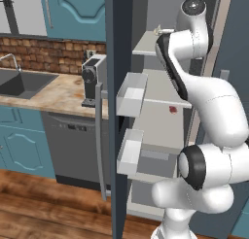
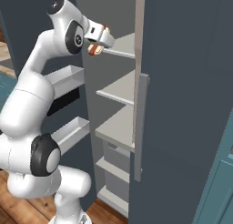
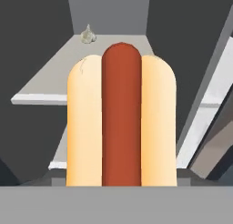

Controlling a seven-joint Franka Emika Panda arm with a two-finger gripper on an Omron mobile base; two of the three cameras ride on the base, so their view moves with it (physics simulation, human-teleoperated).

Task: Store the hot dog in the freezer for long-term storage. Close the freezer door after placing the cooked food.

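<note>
Gripper [image 2: 96, 44] clamped on the hot dog [image 2: 94, 49], held just outside the front edge of the freezer's [image 2: 113, 89] upper shelf [image 2: 122, 48]. Step in hand: carry-in. Next move calls for reaching forward over that shelf, releasing, then shutting the freezer door [image 1: 119, 111].
</note>
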